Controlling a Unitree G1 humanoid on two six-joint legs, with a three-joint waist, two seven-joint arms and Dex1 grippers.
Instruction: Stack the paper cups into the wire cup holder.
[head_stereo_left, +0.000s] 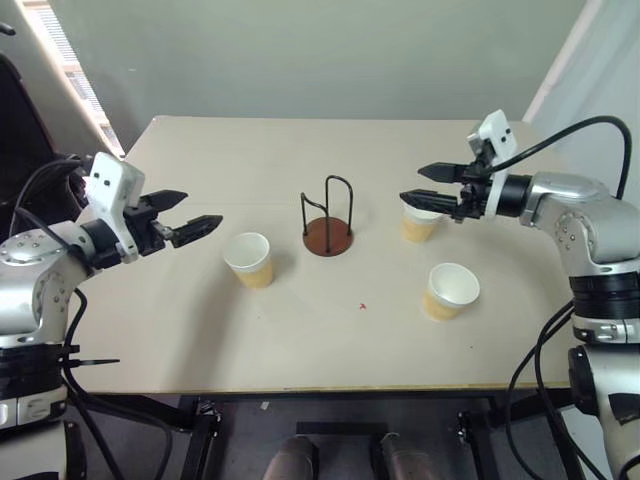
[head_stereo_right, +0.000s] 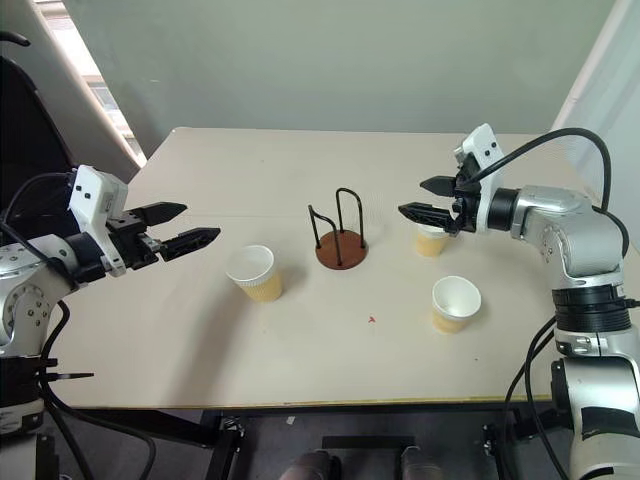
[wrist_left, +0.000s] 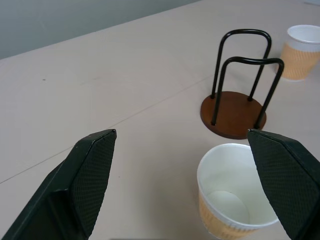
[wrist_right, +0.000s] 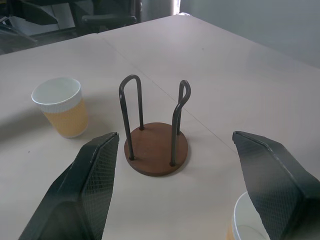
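- A pale beige worktop (head_stereo_left: 330, 340) is seen from above, with three paper cups and a wire cup holder (head_stereo_left: 328, 222) set on it.
- The wire cup holder is placed near the middle of the worktop. It is made of a round reddish-brown base disc and two thin black wire loops, which stand upright with their long axis vertical.
- The space between the loops is seen to hold no cup.
- All three cups are alike: small, tapered, tan-orange outside, white inside, with a rolled white rim. Each is stood upright with its mouth facing up.
- The left cup (head_stereo_left: 249, 259) is placed just to the left of the holder, apart from it.
- The far right cup (head_stereo_left: 420, 223) is placed to the right of the holder; its rim is partly hidden behind the right gripper's fingers in the head views.
- The near right cup (head_stereo_left: 448, 290) is set closer to the worktop's front edge, apart from the other two.
- The left gripper (head_stereo_left: 190, 216) is held above the worktop to the left of the left cup, pointed towards the middle, with its fingers spread wide and nothing between them.
- The right gripper (head_stereo_left: 428, 186) is held over the far right cup, pointed towards the holder, its fingers parted and nothing gripped.
- In the right wrist view the far right cup is cut off at the frame edge.
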